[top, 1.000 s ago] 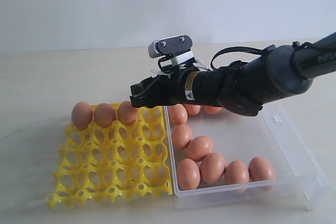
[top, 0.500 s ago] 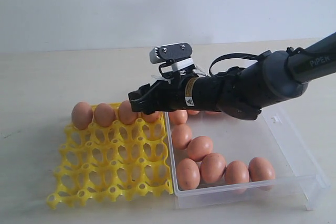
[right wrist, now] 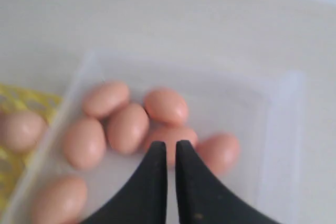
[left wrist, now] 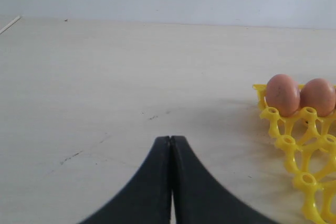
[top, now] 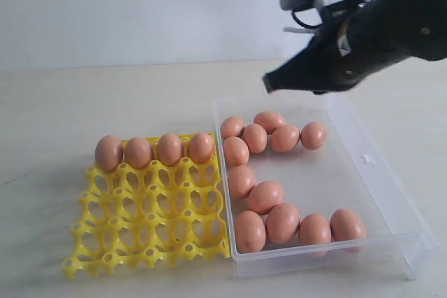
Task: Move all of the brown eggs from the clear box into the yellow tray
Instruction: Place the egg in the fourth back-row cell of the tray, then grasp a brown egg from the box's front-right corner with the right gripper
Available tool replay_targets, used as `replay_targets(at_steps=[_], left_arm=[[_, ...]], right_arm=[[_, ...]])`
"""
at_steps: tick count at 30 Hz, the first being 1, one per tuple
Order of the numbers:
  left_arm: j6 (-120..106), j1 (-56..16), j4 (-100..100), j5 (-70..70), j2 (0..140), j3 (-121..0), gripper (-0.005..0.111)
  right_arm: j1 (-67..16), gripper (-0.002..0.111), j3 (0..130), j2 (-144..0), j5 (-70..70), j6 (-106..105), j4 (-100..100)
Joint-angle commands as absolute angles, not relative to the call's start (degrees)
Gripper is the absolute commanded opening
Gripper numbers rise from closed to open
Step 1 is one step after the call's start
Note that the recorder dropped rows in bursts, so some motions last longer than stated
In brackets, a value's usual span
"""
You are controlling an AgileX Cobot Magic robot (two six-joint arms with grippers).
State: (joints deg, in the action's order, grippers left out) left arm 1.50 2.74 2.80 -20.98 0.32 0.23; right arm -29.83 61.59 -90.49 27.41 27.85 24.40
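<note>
Right end effector [top: 269, 83]: raised above the far side of the clear box [top: 335, 172], clear of all contents. In the right wrist view its fingers [right wrist: 155, 153] stand almost together, with only a thin slit between them. Nothing is held.

Left end effector [left wrist: 170, 140]: fingers pressed together, holding nothing. It is raised over the bare surface [left wrist: 105, 77], beside the yellow tray [left wrist: 294, 145] and apart from it. It does not appear in the exterior view.

Yellow tray [top: 150, 242]: resting on the surface, its right edge against the left wall of the clear box. Four brown eggs [top: 170, 149] occupy its far row, one per cup, upright and side by side. All other cups are open.

Clear box: holds twelve brown eggs.
- Six lie clustered in the far left corner [top: 255, 137], most of them touching.
- Two lie along the left wall towards the middle [top: 242, 181].
- Four form a row along the near wall [top: 315, 230], the leftmost in the near left corner.

The middle of the right half of the box floor is bare.
</note>
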Motion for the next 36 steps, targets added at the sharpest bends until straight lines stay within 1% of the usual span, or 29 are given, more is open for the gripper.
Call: replay_targets(at_steps=[1,2,3,4,5,6,8,9,20,26,31,33,34,35,36], left_arm=[[1.8,2.4,3.1,-20.4,0.0,0.0,0.000],[1.8,2.4,3.1,-20.4,0.0,0.0,0.000],[1.8,2.4,3.1,-20.4,0.0,0.0,0.000],[1.8,2.4,3.1,-20.4,0.0,0.0,0.000],[1.8,2.4,3.1,-20.4,0.0,0.0,0.000],[1.8,2.4,3.1,-20.4,0.0,0.0,0.000],[1.8,2.4,3.1,-20.4,0.0,0.0,0.000],[1.8,2.4,3.1,-20.4,0.0,0.0,0.000],[1.8,2.4,3.1,-20.4,0.0,0.0,0.000],[1.8,2.4,3.1,-20.4,0.0,0.0,0.000],[1.8,2.4,3.1,-20.4,0.0,0.0,0.000],[1.8,2.4,3.1,-20.4,0.0,0.0,0.000],[1.8,2.4,3.1,-20.4,0.0,0.0,0.000],[1.8,2.4,3.1,-20.4,0.0,0.0,0.000],[1.8,2.4,3.1,-20.4,0.0,0.0,0.000]], right_arm=[[-25.8,0.003,57.0,-88.1,41.7,14.1,8.8],[-25.2,0.006,55.4,-88.1,41.5,14.8,7.9],[-24.5,0.014,52.0,-88.1,39.7,15.7,6.2],[-24.2,0.020,50.3,-88.1,38.0,15.7,4.8],[-24.2,0.033,47.7,-88.1,34.6,15.7,1.9],[-24.2,0.044,45.6,-88.1,32.0,15.7,-1.0],[-24.2,0.056,43.8,-88.5,30.1,15.7,-1.6],[-24.2,0.057,43.5,-88.8,30.0,15.7,-1.6],[-24.2,0.057,43.3,-93.2,27.2,16.1,-0.9],[-24.2,0.057,43.3,-95.8,28.0,17.3,0.9],[-24.2,0.050,43.3,-96.1,30.9,18.2,1.0],[-24.2,0.044,43.3,-96.1,31.3,18.1,1.0],[-24.2,0.032,43.3,-96.1,31.5,18.1,1.0],[-24.2,0.018,43.3,-96.1,32.1,18.1,1.0],[-24.2,0.010,43.3,-96.1,32.5,18.0,1.2]])
